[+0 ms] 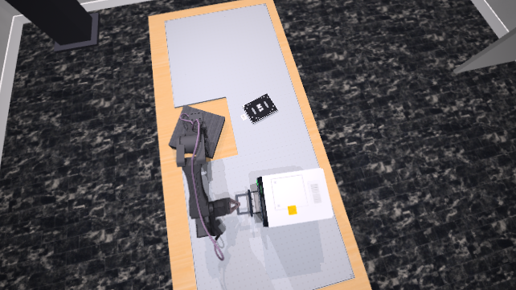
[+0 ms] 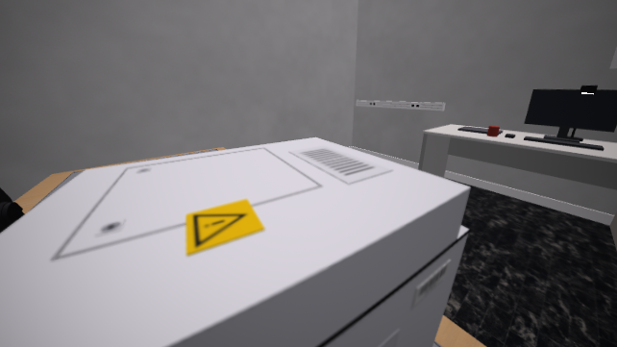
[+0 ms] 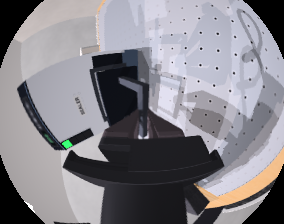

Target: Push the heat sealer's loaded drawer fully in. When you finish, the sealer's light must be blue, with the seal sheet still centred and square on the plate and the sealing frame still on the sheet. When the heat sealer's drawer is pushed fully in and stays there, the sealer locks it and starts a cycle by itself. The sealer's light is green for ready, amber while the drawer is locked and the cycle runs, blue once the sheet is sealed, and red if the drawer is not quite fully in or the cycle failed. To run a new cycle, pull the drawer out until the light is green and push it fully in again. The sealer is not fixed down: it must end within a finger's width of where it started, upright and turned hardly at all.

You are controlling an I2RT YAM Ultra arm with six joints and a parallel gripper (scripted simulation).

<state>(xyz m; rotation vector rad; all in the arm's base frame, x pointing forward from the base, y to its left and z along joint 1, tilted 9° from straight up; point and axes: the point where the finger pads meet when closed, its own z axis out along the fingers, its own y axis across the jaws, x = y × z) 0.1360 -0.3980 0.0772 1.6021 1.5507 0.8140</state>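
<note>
Room: grey walls, dark mottled floor, a desk with a monitor (image 2: 572,110) off to the far side.
Counter: long wooden counter (image 1: 161,87) under a pale grey perforated mat (image 1: 217,47).
Arm base: dark plate (image 1: 217,128) in the mat's cut-out, at the left edge of the counter.
Arm: reaches from the base along the counter's left side, then turns right toward the sealer; a purple cable runs along it.
Claw: claw (image 1: 237,205), closed on the drawer's handle (image 1: 243,204), a thin dark loop; the wrist view shows its bar between the fingers.
Drawer: drawer (image 1: 254,202), only a short stretch showing outside the sealer's front. Sheet, plate and frame cannot be made out.
Heat sealer: white box (image 1: 299,196), upright, near the counter's right edge, yellow warning label on top.
Light: green strip (image 3: 69,143) at the front corner, so ready, no cycle begun.
Marker card: black tag (image 1: 260,108) lying well apart on the mat.
Step in hand: pushing the drawer in, late in its travel.
Next move: likely a slow, straight push to the end stop, gentle enough that the unfixed sealer does not slide or turn.
</note>
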